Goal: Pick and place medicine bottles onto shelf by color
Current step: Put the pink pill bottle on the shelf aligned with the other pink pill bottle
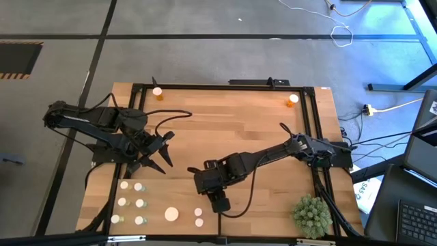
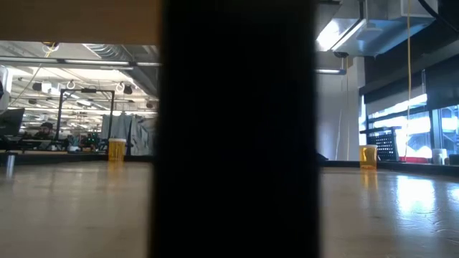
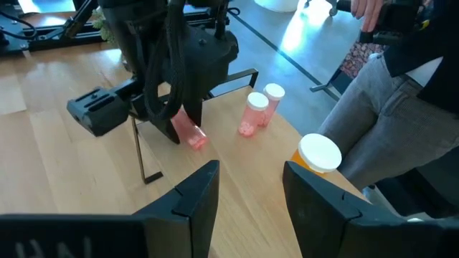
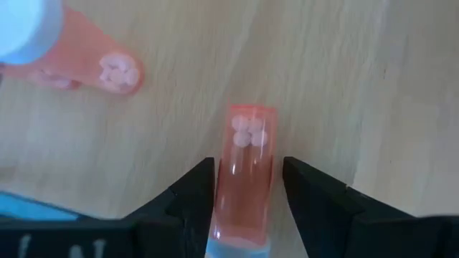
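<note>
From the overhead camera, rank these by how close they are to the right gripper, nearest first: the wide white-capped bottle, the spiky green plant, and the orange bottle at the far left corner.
Measured from the right gripper:
1. Wide white-capped bottle, just to its left, near edge.
2. Spiky green plant, near right corner.
3. Orange bottle, far left corner.

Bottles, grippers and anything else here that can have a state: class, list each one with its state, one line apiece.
Right gripper: shut on a pink bottle.
Pink bottle: held between the fingers, tilted over the table, pills inside.
Two pink bottles: upright, capped, side by side.
Wide orange bottle: upright, white cap on.
Left gripper: fingers apart, holding nothing.
Far orange bottles: upright at the table's back corners.
</note>
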